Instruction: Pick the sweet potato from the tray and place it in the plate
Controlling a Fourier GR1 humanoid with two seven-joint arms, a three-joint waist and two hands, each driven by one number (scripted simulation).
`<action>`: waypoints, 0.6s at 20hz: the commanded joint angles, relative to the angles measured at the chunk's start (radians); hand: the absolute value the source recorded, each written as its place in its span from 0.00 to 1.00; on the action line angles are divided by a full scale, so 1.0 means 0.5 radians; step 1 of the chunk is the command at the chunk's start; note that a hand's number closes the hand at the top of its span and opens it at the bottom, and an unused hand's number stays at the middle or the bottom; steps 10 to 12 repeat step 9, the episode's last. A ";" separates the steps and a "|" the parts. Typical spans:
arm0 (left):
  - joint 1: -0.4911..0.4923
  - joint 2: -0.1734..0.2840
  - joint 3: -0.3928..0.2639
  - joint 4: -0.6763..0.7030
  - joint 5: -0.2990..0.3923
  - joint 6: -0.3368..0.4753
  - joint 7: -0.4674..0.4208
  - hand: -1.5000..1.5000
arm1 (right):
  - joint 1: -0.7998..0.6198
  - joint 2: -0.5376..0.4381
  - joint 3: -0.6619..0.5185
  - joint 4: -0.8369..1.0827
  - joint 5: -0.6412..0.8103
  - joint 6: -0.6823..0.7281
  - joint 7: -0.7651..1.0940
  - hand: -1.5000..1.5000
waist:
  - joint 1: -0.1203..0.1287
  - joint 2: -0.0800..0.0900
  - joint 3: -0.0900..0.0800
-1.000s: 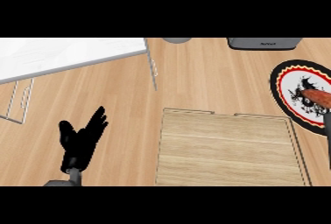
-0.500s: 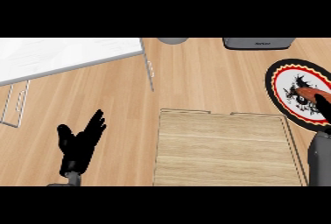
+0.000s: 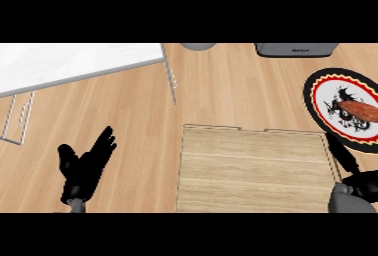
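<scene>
One reddish-brown sweet potato [image 3: 359, 110] lies on the one round plate [image 3: 325, 92], which has a white centre with a dark drawing, a red ring and a black toothed rim, and sits at the right edge of the scene. No hand touches the potato. Just near and left of the plate lies one light wooden rectangular tray [image 3: 252, 172], its surface bare. The right hand [image 3: 347, 161] shows at the near right corner, beside the tray's right edge and just below the plate; whether its fingers are spread or curled cannot be told. The left hand [image 3: 85, 167] hovers above the wooden counter [image 3: 221, 90] at the near left, well apart from the tray, fingers straight and spread, pointing far. One white panel [image 3: 66, 65] fills the far left, and one grey appliance [image 3: 295, 49] stands at the far edge.
</scene>
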 commanded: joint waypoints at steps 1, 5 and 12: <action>0.052 -0.031 -0.018 -0.041 -0.013 -0.006 0.000 0.50 | 0.197 0.032 0.384 -0.153 0.215 -0.267 0.357 0.00 | 0.004 0.000 -0.002; 0.052 -0.080 -0.030 0.018 -0.052 -0.002 -0.082 0.50 | 0.282 0.033 0.572 -0.085 0.204 -0.433 0.388 0.00 | 0.007 0.003 -0.001; -0.067 -0.031 0.061 0.041 -0.015 -0.057 0.033 0.50 | 0.358 0.034 0.560 -0.180 0.241 -0.360 0.422 0.00 | 0.002 0.003 -0.001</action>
